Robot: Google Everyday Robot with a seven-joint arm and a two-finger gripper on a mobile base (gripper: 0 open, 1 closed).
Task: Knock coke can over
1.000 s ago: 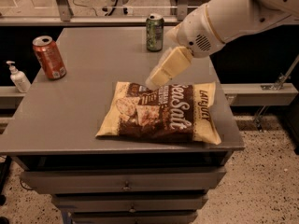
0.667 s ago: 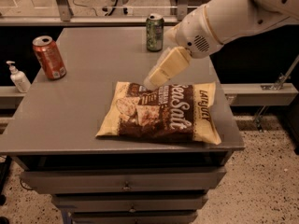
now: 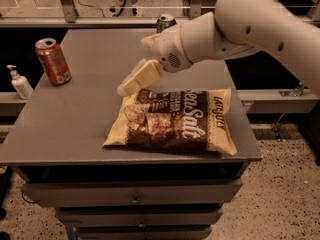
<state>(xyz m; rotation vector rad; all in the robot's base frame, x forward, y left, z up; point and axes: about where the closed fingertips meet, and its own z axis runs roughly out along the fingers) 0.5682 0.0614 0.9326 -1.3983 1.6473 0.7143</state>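
Moved left, the gripper (image 3: 131, 84), opening impossible to tell, hovers well short of the coke can (image 3: 53, 61). Approach step; next, sweep farther left.

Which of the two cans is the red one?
The coke can, standing near the left edge of the table. The green can stands at the back. The end effector hovers by the far left corner of the chip bag.

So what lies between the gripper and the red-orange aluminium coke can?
Only bare grey tabletop, seen in the camera view. The gripper hangs mid-table by the brown-and-cream chip bag; the upright coke can stands near the left edge.
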